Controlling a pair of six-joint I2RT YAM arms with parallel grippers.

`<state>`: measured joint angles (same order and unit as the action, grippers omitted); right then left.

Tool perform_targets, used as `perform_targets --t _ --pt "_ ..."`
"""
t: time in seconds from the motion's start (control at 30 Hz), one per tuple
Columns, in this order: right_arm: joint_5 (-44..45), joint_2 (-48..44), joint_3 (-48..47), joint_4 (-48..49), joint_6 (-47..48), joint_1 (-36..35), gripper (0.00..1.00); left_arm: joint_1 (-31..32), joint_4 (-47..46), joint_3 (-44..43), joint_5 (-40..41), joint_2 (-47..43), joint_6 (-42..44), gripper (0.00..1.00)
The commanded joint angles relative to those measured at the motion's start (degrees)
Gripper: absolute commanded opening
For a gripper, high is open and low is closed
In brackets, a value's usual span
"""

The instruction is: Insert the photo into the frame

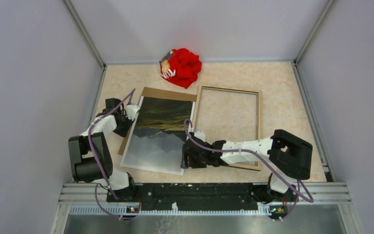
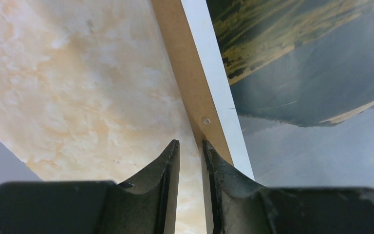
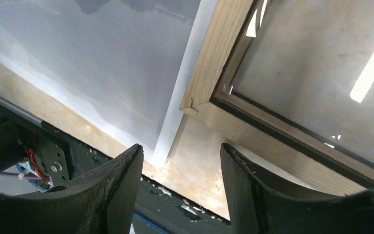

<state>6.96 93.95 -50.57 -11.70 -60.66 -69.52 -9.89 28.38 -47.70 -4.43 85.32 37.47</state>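
My left gripper is parted a crack, empty, at the photo's nine o'clock edge. My right gripper gapes empty over its five o'clock corner, the frame at three o'clock.

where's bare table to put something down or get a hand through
Bare table lies behind the frame toward the right wall, and in the far left corner beside the red cloth. Crowded: the near gap between photo and frame, where the right hand sits.
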Motion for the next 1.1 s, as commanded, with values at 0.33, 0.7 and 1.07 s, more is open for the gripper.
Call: perform_targets --t 0.33,0.7,1.07 --pt "-0.9 6.9 4.4 20.6 -15.0 -5.1 0.59 -0.2 -6.6 7.6 0.3 0.3 2.3 0.3" --pt "-0.2 6.3 15.9 50.9 -22.6 -5.0 0.59 -0.2 -6.4 9.6 -2.0 1.3 2.7 0.29" --pt "-0.2 11.6 11.9 55.3 -24.1 -4.8 0.57 -0.2 -4.9 10.7 -3.9 0.7 2.7 0.28"
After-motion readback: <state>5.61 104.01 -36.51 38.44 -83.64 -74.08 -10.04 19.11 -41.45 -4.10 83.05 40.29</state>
